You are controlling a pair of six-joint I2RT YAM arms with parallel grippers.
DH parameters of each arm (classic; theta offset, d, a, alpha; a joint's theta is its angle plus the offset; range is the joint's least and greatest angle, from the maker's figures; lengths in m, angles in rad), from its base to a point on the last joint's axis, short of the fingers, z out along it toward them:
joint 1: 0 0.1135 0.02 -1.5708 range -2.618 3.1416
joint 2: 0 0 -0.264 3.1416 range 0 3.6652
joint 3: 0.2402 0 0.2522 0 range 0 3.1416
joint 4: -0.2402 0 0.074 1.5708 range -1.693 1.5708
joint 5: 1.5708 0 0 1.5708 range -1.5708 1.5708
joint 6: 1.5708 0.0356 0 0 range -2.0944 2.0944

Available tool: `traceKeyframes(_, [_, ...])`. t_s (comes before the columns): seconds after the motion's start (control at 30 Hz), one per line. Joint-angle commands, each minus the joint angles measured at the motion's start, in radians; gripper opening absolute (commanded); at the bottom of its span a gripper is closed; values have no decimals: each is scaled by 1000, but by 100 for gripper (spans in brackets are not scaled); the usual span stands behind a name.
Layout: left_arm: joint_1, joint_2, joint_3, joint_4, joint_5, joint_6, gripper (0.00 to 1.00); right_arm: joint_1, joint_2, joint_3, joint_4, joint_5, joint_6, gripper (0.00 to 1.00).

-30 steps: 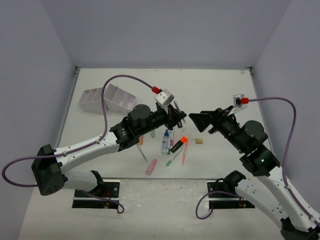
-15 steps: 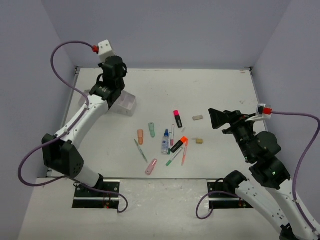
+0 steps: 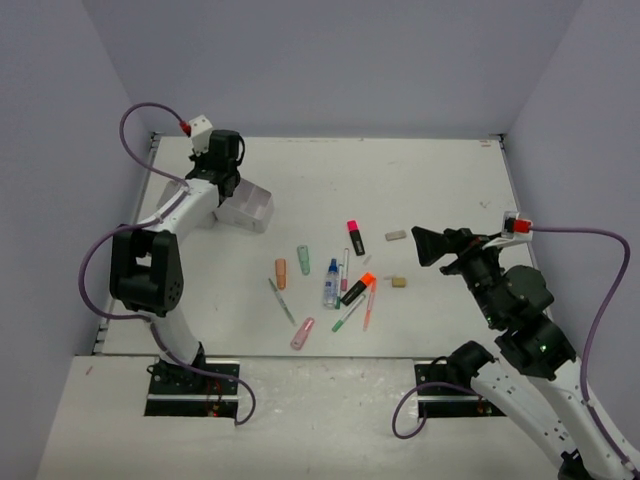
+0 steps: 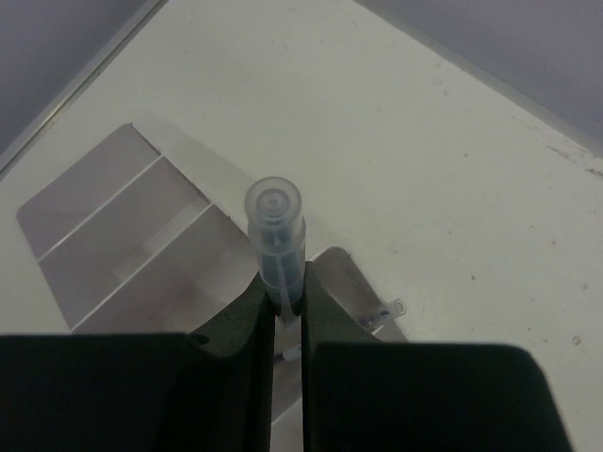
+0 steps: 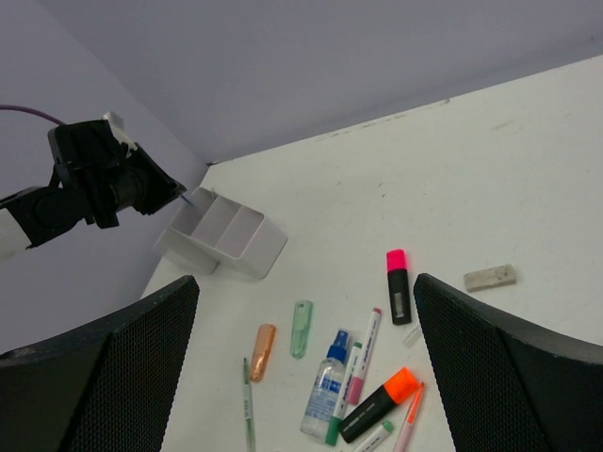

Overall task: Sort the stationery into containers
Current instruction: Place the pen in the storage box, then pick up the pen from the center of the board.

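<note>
You have barely started. Your left gripper [image 4: 281, 303] pinches a clear-capped pen [image 4: 276, 234] over the three-bay organiser [image 3: 250, 208] at the upper left, and one of its bays already holds a pen. Your right gripper [image 3: 430, 246] gapes wide and holds nothing. Mid-frame, thirteen pieces lie unsorted: five pens [image 3: 281, 300], five highlighters [image 3: 355, 237], two erasers [image 3: 396, 236], one bottle [image 3: 330, 283].

even, diffuse light, faint shadows, slight blur in left wrist view
</note>
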Motion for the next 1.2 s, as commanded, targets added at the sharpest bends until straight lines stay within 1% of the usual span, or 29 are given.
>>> traceKeyframes(0.0, [0, -35, -48, 54, -21, -56, 0, -4, 8, -13, 24, -17, -15, 99])
traceKeyframes(0.13, [2, -56, -105, 89, -15, -68, 0, -2, 16, -10, 22, -20, -16, 99])
traceKeyframes(0.23, [-1, -85, -120, 97, 2, -73, 33, -2, 35, -7, 22, -25, -16, 99])
traceKeyframes(0.27, [-2, -96, -124, 99, 6, -73, 42, -2, 41, -4, 23, -26, -15, 99])
traceKeyframes(0.3, [-3, -109, -127, 100, 8, -72, 49, -2, 45, -3, 24, -29, -13, 99])
traceKeyframes(0.37, [-6, -136, -135, 109, 17, -68, 54, -2, 51, -1, 24, -34, -8, 99])
traceKeyframes(0.47, [-7, -159, -140, 120, 31, -56, 56, -2, 63, 3, 25, -39, -2, 99])
traceKeyframes(0.73, [-45, -254, -125, 145, 74, 0, 56, -2, 110, 20, 25, -48, 7, 99])
traceKeyframes(0.87, [-57, -290, -126, 137, 106, 15, 57, -2, 125, 20, 26, -51, 9, 99])
traceKeyframes(0.93, [-110, -323, -123, 127, 114, 39, 60, -2, 137, 22, 28, -44, 3, 99])
traceKeyframes(0.97, [-163, -341, -115, 120, 102, 59, 65, -2, 146, 25, 27, -33, -3, 99])
traceKeyframes(1.03, [-253, -346, -88, 34, 113, 70, 69, -6, 157, 32, 22, -27, -19, 98])
traceKeyframes(1.1, [-330, -332, -69, -6, 151, 58, 71, -13, 181, 50, -8, -20, -34, 96])
traceKeyframes(1.13, [-380, -314, -67, -86, 197, 23, 71, -22, 212, 86, -55, -7, -42, 94])
traceKeyframes(1.17, [-412, -301, -72, -103, 223, 10, 70, -30, 233, 98, -84, -11, -46, 92])
